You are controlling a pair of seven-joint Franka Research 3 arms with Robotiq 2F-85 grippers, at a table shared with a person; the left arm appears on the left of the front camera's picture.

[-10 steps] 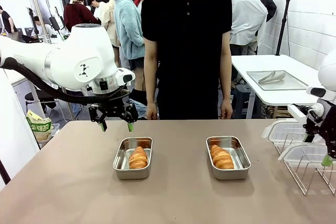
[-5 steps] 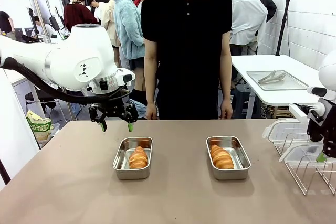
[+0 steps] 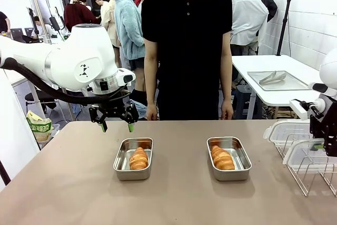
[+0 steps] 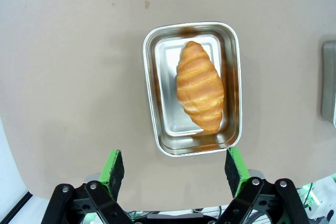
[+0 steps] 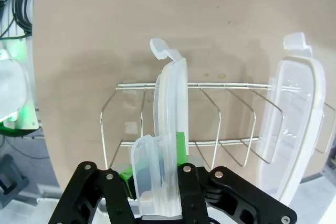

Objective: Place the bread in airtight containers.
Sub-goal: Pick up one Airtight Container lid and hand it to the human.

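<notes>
Front view: left gripper (image 3: 117,127) hangs above the table (image 3: 174,204) at centre-left of the frame, just behind the far rim of the left container (image 3: 117,164), fingers pointing down and spread apart with nothing between them. Left wrist view confirms this: left gripper (image 4: 173,165) wide apart at the bottom of the frame, green pads (image 4: 113,167) either side of the near end of the left container (image 4: 167,109), well clear of it. Left croissant (image 3: 139,158) lies inside that tub; from above, the left croissant (image 4: 199,86) sits slightly diagonal on the steel floor. Right croissant (image 3: 222,157) lies in the right container (image 3: 244,157), right of centre, also diagonal. Both tubs uncovered, side by side, well apart. Right gripper (image 3: 320,145) is at the right edge of the frame over the wire rack (image 3: 310,178), partly cut off. In the right wrist view the right gripper (image 5: 155,162) is clamped on a translucent lid (image 5: 169,103), held edge-on and upright over the wire rack (image 5: 226,85); whether the lid's lower edge touches the wires cannot be told. Second lid (image 5: 291,124) stands tilted in the rack at the right of that frame; in the front view it is the second lid (image 3: 287,129), behind the translucent lid (image 3: 303,154). Person (image 3: 187,40) stands at the far side, top centre, arms down.
</notes>
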